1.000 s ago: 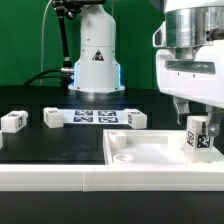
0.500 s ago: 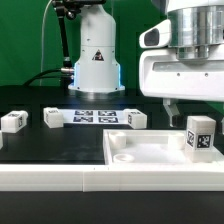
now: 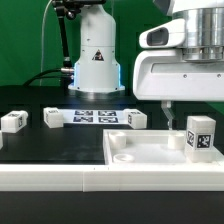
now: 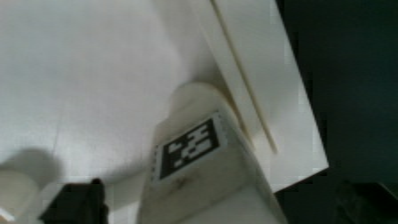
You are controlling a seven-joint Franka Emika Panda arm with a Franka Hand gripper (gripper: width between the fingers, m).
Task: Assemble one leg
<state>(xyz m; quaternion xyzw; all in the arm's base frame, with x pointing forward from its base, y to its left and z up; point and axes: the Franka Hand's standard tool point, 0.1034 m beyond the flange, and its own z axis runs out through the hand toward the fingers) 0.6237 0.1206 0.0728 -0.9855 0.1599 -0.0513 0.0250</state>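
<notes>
You've got the leg (image 3: 201, 136) standing upright on the large white panel (image 3: 140, 152), right at the panel's corner on the exterior view's right, tag facing the camera; its base sits on the panel surface just inside the raised rim. The gripper (image 3: 168, 107) hangs above that panel, up and toward the exterior view's left of the leg, clear of it with a gap of open air between; only one dark fingertip (image 3: 167, 110) shows below the white housing, but the jaws are apart. Nothing is held that you can see.

From the wrist view the leg (image 4: 196, 140) looks like a rounded white post with its black-and-white tag showing, set tight against the panel's raised edge (image 4: 258, 90); beyond that edge the dark table drops away, so the room on that side is thin. A dark finger (image 4: 75, 202) shows at the frame's margin, apart from the leg.

Away from the panel, the marker board (image 3: 95, 116) lies flat on the black table (image 3: 50, 145); three small white blocks sit near it, one (image 3: 52, 118) and another (image 3: 136, 119) just beside its ends, a third (image 3: 12, 121) farther out toward the exterior view's left. The panel's middle is bare.
</notes>
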